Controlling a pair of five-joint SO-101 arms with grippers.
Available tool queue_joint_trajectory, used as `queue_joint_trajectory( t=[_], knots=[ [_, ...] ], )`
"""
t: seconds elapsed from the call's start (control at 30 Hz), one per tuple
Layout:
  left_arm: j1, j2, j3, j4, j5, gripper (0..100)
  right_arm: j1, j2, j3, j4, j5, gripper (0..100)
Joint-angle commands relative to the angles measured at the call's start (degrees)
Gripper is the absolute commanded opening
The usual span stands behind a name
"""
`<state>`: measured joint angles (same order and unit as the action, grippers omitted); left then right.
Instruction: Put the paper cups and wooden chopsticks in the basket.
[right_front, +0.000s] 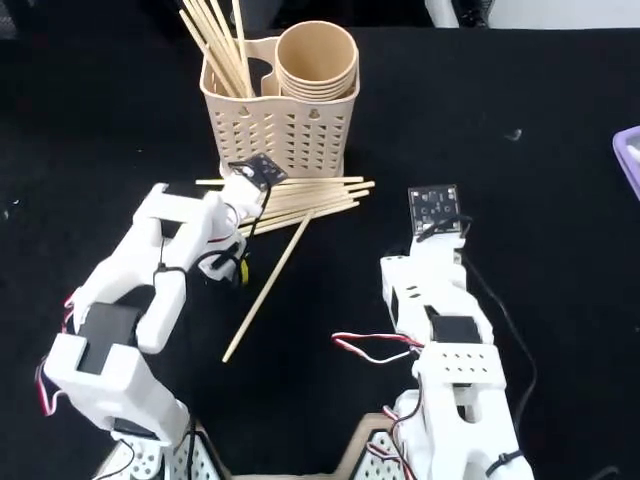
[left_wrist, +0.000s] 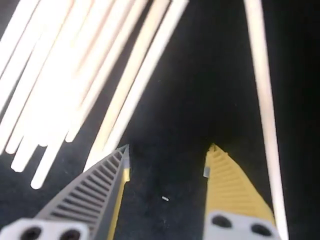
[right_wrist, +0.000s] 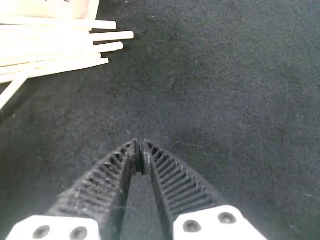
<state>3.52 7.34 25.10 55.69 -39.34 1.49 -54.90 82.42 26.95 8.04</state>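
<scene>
A cream perforated basket (right_front: 275, 125) stands at the back, holding a stack of paper cups (right_front: 317, 60) and several upright chopsticks (right_front: 215, 40). More wooden chopsticks (right_front: 310, 198) lie in a pile on the black cloth in front of it, and one chopstick (right_front: 268, 285) lies apart at a slant. My left gripper (left_wrist: 167, 152) is open, low over the cloth beside the pile of chopsticks (left_wrist: 75, 85), with nothing between its fingers; the single chopstick (left_wrist: 265, 110) runs past its yellow finger. My right gripper (right_wrist: 140, 150) is shut and empty over bare cloth, with the pile's tips (right_wrist: 75, 50) ahead.
The black cloth (right_front: 520, 180) covers the whole table. A purple object (right_front: 630, 155) pokes in at the right edge. Both white arms rise from bases at the front edge, the left arm (right_front: 150, 290) bent toward the pile.
</scene>
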Motion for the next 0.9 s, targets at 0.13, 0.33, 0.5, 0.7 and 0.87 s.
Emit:
queue_joint_trajectory(
  t=[0.13, 0.33, 0.5, 0.7, 0.87],
  knots=[
    [-5.49, -5.71, -8.13, 5.54, -5.71, 23, -0.7, -0.13, -0.66, -1.32, 1.05, 1.1],
    [-6.29, 0.53, -9.71, 4.04, -9.67, 23, -0.7, -0.13, -0.57, -1.32, 1.05, 1.1],
    [-7.08, 9.58, -13.58, 0.0, -9.41, 23, -0.7, -0.13, -0.48, -1.32, 1.05, 1.1],
    [-6.9, 11.43, -15.69, 1.23, -6.95, 23, -0.7, -0.13, -0.48, -1.32, 1.05, 1.1],
    [-4.88, 9.32, -15.87, 3.6, -6.86, 17, -0.7, -0.13, -0.66, -1.32, 1.05, 1.1]
  ],
)
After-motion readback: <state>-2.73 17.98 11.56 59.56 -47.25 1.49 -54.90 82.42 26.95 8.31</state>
